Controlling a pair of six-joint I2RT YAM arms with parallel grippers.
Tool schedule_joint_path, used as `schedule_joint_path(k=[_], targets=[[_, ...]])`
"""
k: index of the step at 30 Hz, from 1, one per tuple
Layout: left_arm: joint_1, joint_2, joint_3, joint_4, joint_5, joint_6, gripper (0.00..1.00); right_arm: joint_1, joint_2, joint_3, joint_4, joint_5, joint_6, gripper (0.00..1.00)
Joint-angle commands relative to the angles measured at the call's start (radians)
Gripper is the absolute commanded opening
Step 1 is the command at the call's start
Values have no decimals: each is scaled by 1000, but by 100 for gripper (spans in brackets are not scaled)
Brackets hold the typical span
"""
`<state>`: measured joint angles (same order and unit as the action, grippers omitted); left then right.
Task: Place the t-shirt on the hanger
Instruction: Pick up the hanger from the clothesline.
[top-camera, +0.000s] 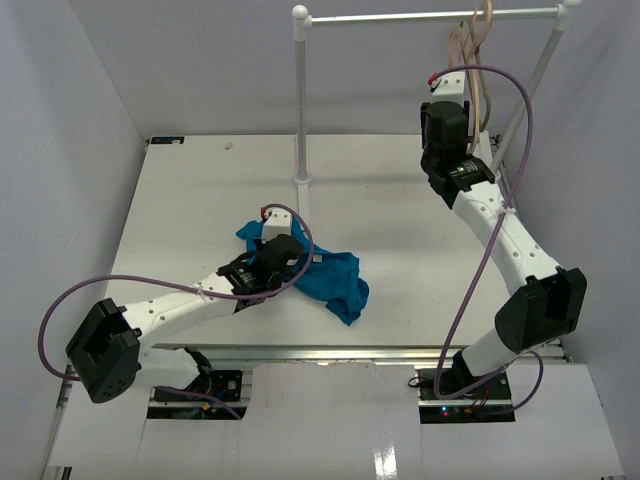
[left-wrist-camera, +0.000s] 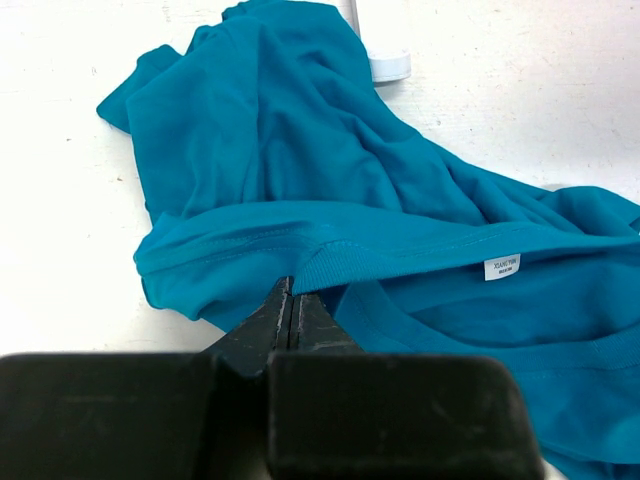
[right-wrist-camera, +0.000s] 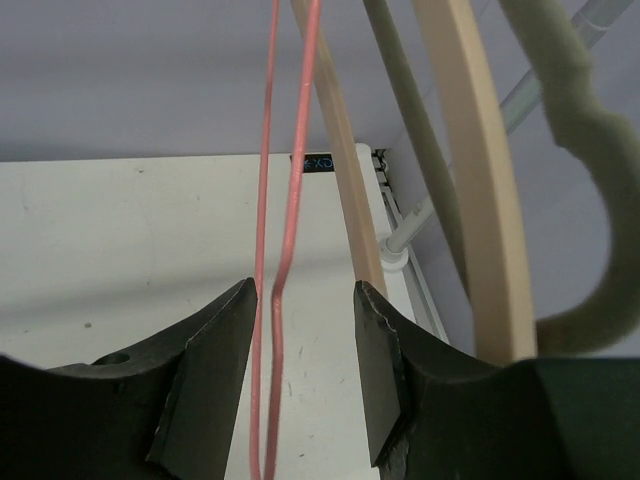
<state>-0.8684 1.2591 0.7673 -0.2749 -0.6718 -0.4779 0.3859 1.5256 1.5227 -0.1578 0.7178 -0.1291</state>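
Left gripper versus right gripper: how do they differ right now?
The left gripper is shut, pinching the t-shirt at its collar; the right gripper stands open with the pink hanger between its jaws, not clamped. The left gripper is down at the table; the right gripper is raised by the clothes rail. Both have black jaws.

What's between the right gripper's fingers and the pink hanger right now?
Nothing. The right wrist view shows the thin wire of the pink hanger running between the open fingers of the right gripper, tan hangers off to one side.
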Motion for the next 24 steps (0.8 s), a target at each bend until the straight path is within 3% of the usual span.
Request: schedule_joint_path(k=[1,24], targets=[[-8,-39,1,20,-17,7,0,-2,46,68,52,-28,-1,50],[-27,-56,4,21,-14,15,0,-21,170,213,38,-54,-34,19]])
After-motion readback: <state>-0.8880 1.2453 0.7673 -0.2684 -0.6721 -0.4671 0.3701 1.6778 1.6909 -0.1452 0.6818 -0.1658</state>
